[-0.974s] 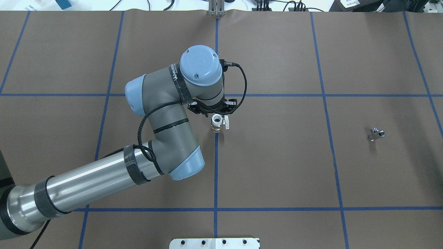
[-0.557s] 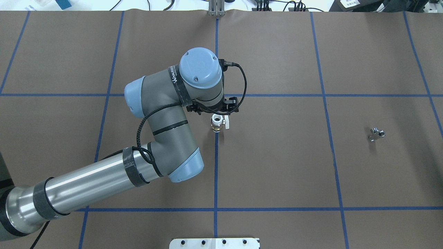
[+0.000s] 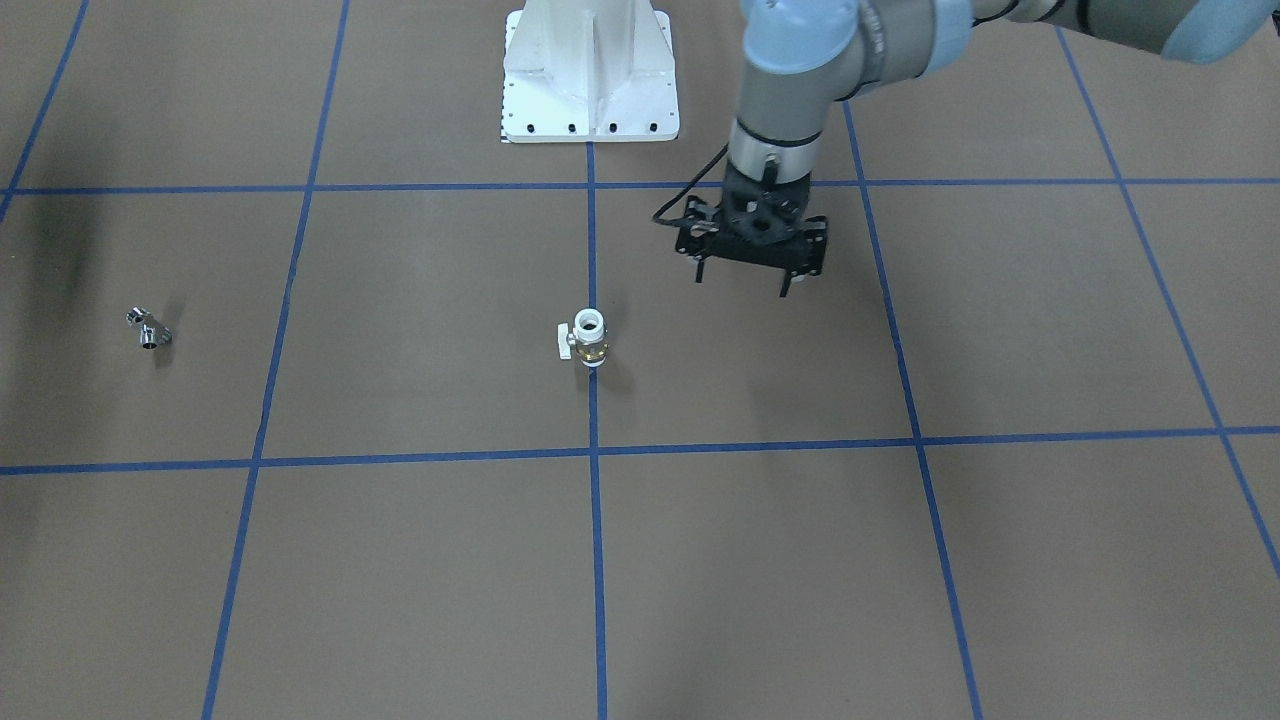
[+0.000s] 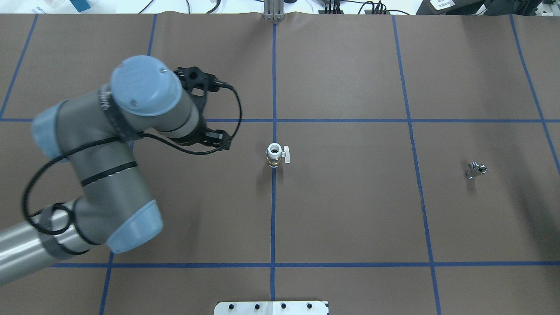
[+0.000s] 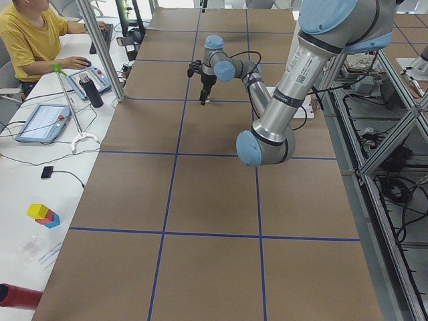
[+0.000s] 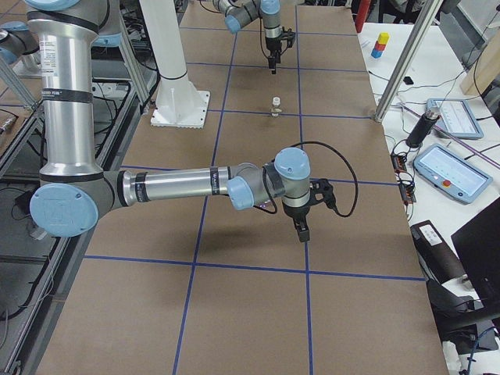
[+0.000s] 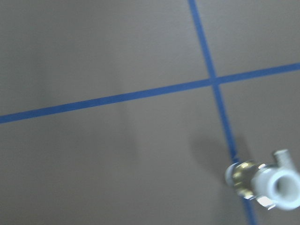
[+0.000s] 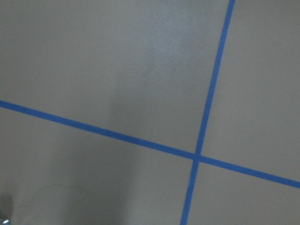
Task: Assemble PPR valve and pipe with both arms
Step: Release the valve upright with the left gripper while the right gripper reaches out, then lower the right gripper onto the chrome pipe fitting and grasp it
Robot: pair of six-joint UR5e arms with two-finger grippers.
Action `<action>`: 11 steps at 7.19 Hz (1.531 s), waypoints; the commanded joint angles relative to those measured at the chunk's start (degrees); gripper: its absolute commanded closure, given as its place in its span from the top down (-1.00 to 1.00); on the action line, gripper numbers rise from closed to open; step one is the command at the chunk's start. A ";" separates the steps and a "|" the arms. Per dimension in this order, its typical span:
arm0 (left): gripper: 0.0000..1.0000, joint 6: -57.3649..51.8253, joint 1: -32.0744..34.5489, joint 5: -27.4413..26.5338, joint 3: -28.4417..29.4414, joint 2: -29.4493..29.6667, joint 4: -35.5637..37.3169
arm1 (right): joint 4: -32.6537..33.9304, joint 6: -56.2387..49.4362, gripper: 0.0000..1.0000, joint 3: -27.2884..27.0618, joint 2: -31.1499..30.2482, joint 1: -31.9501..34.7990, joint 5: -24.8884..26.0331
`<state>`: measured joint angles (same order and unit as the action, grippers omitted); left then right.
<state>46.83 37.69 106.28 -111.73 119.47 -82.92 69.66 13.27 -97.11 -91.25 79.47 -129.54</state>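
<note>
PPR valve: white tubular body with a brass-coloured middle band, standing upright on the central blue tape line of the brown mat. It sits just nearer the robot than a tape crossing. One open white end faces up, and the small white handle points right in the overhead view. Nothing touches it. The left wrist view shows it at the lower right corner, blurred.

Pipe: small shiny metal fitting, lying on the mat well apart from the valve, far to its right in the overhead view. Nothing touches it.

Left gripper: black, pointing down, left of the valve in the overhead view and apart from it. Jaws spread wide with nothing between them.

Left arm: grey with light-blue caps and a looped black cable, entering from the lower left of the overhead view.

Right gripper: on the right arm, pointing down over bare mat, well apart from the valve. It shows only in the side views, so the jaw state cannot be told.

Pedestal base: white and bolted, on the robot's edge of the table.

Operator: yellow shirt, seated at the side desk.
</note>
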 commanded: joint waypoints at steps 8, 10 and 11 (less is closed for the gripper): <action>1.00 -52.81 51.43 24.32 6.35 -31.92 -7.68 | -18.62 29.15 0.99 -9.09 -9.47 -31.08 16.65; 1.00 -52.54 51.43 24.50 6.27 -31.93 -7.70 | -22.73 31.65 0.78 -6.87 -9.56 -34.80 20.10; 1.00 -52.54 51.35 24.50 6.35 -31.93 -7.78 | -22.90 31.21 0.54 -5.13 -9.39 -35.17 20.47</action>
<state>-5.74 89.01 130.66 -105.45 87.61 -90.55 47.70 44.30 -104.01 -100.67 45.64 -110.54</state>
